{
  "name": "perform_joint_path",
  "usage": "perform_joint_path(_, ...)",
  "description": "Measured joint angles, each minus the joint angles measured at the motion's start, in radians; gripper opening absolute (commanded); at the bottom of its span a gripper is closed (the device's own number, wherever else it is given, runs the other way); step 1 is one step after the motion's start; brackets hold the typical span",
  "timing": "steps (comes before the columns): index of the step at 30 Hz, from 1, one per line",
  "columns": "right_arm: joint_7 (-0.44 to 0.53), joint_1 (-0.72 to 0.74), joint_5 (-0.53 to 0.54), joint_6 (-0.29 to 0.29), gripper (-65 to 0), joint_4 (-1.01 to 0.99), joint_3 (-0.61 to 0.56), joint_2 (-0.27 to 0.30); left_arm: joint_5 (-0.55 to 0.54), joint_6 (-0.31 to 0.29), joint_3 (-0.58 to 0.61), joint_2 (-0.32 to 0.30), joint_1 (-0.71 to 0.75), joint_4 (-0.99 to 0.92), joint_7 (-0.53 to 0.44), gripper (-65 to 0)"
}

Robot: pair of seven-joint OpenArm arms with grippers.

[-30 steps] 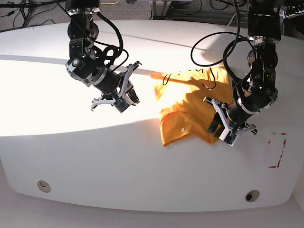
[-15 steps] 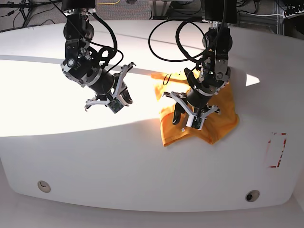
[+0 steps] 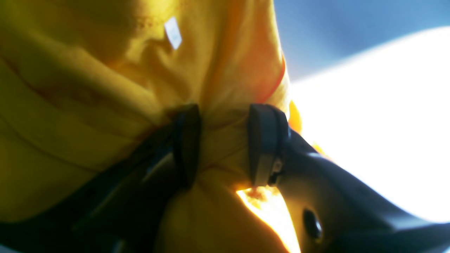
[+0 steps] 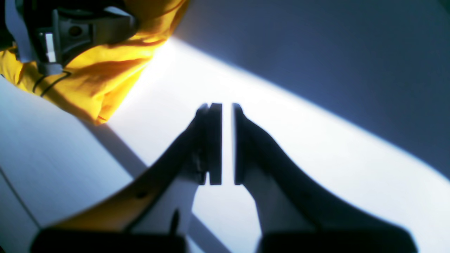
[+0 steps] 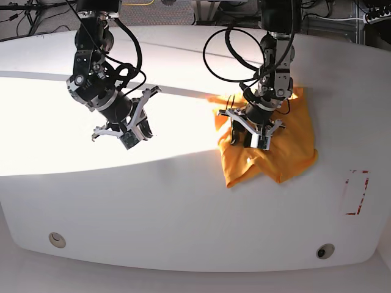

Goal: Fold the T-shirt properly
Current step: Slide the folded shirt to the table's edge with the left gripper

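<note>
The T-shirt (image 5: 278, 146) lies bunched on the right half of the white desk (image 5: 183, 207), partly in a bright band of sunlight and partly in shade. It is a crumpled heap, not a flat sheet: one flap points toward the near edge, and the body spreads wider on the far right. A small white neck tag (image 3: 173, 32) shows among the folds in the left wrist view, and a bit of black line drawing (image 4: 49, 86) shows in the right wrist view.

The cloth looks light, soft and limp. It will probably sag and drape from any pinch point and carry no shape of its own, so one grip would only drag the heap. A hem, shoulder seam or sleeve edge, where the layers are doubled, likely gives a firmer hold than the loose middle.

The left end effector (image 3: 225, 144) sits on top of the heap. Its pads are parted, and a gathered ridge of yellow fabric stands between them and touches both. Whether that pinch is firm or slackening cannot be told.

The right end effector (image 4: 225, 144) hovers well apart over bare desk to the left, its pads nearly together with only a thin slit, holding nothing.
</note>
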Motion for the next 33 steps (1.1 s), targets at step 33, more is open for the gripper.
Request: perform_joint_path(33,0.008,-0.135,0.0,0.006,-61.4,0.008,0.003,0.004,0.056,-0.48,-0.342,-0.634,0.026,-0.039,0.354,-43.1)
